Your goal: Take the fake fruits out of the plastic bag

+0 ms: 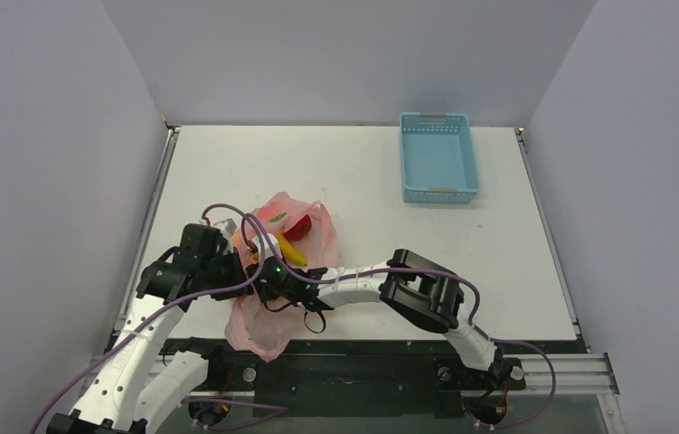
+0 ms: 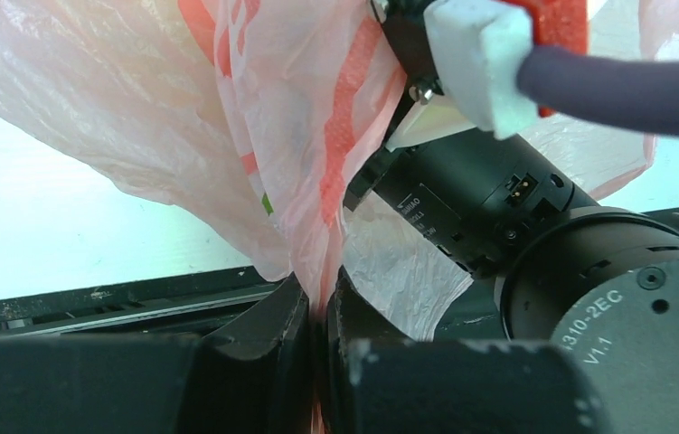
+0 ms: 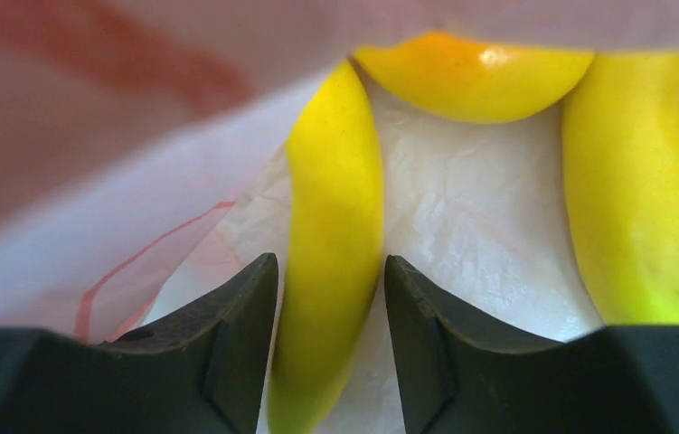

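Pinching a fold of the plastic bag [image 2: 136, 108], the left gripper [image 2: 317, 312] has its two dark fingers pressed together on the thin pink film, seen close up from the left wrist. From above, the bag lies crumpled on the white table [image 1: 363, 208] at about 7 o'clock, near the front edge, with both arms meeting over it. A red apple [image 1: 297, 226] shows through the bag at its 12 o'clock end, with a yellow banana [image 1: 292, 253] just below it. Inside the bag, the right wrist view shows the right gripper [image 3: 331, 271] with one finger on each side of a banana, close against it; whether they are squeezing it cannot be told. At 12 o'clock above it sits an orange-yellow mango-like fruit [image 3: 471, 77], and at 3 o'clock a second banana [image 3: 643, 181]. Well apart, at 1 o'clock on the table, stands a light-blue slotted basket [image 1: 405, 154].
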### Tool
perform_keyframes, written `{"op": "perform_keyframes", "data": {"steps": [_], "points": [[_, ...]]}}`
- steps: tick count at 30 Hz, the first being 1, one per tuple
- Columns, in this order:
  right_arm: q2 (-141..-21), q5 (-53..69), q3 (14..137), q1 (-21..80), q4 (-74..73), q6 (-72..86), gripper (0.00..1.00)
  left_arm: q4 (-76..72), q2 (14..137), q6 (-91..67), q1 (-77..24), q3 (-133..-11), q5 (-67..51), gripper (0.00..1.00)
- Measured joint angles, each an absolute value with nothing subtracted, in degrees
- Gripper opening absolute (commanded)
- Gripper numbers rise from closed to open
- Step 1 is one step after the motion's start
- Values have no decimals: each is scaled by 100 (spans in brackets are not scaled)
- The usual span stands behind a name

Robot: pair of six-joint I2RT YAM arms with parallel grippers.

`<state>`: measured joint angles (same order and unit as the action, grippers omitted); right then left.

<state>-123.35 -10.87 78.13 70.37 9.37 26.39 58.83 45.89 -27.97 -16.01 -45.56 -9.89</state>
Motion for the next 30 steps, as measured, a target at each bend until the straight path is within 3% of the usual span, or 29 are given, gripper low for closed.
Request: {"op": "perform_keyframes", "data": {"steps": [6,16,30], "points": [[-12164,-1437,7623,7052,777,2609,20,5883,4584,-2777,-1601,-4556,-1052,4],[-11045,-1601,7358,6984,279,2464,2,5867,4556,-2738,-1601,-4556,-1118,4],[-10103,-1957,6410,6973,-539,2412,0,5863,4543,-2735,-1516,-4556,-1116,4]]}}
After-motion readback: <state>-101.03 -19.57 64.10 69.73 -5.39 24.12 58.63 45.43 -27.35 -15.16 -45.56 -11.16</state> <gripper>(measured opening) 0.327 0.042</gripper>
